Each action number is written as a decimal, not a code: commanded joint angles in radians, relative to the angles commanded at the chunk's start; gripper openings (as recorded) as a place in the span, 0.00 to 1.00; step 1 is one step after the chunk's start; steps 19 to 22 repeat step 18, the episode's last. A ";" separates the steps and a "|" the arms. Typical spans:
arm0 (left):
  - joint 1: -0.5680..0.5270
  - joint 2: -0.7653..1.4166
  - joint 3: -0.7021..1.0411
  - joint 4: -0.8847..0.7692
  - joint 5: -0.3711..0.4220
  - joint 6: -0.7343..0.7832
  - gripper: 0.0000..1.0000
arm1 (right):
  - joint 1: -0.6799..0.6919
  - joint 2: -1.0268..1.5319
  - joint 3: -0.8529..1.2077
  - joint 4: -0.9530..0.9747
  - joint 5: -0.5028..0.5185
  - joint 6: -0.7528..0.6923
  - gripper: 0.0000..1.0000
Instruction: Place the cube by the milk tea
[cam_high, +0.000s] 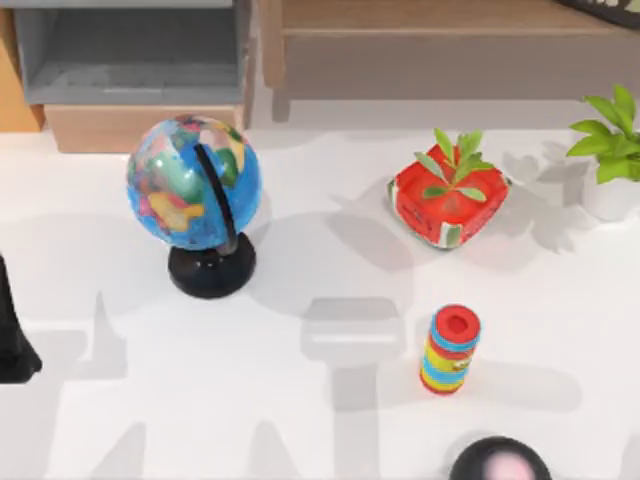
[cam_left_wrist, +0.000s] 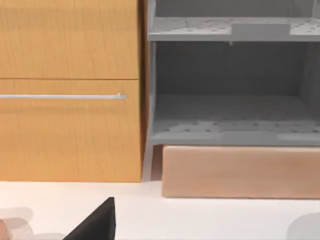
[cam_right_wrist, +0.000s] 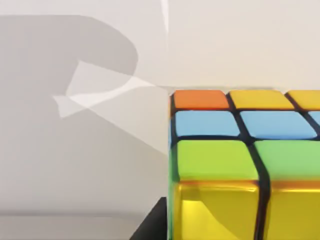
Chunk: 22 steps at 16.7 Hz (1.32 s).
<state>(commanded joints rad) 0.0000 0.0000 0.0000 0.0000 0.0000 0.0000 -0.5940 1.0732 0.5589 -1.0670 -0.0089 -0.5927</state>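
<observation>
The cube (cam_right_wrist: 235, 165) (rigid, probably light, glossy and slippery) suits a hold across opposite flat sides; present grip state cannot be told.

My table, seen from above

The globe (cam_high: 193, 190) stands left of centre; the red planter sits well to its right, with the ring stack (cam_high: 450, 350) nearer my side of it. A potted plant (cam_high: 612, 160) occupies the right edge (shelves (cam_high: 130, 50) run behind everything).
</observation>
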 joint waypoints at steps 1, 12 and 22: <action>0.000 0.000 0.000 0.000 0.000 0.000 1.00 | 0.000 0.000 0.000 0.000 0.000 0.000 0.15; 0.000 0.000 0.000 0.000 0.000 0.000 1.00 | 0.000 0.000 0.000 0.000 0.000 0.000 0.98; 0.000 0.000 0.000 0.000 0.000 0.000 1.00 | 0.000 0.000 0.000 0.000 0.000 0.000 1.00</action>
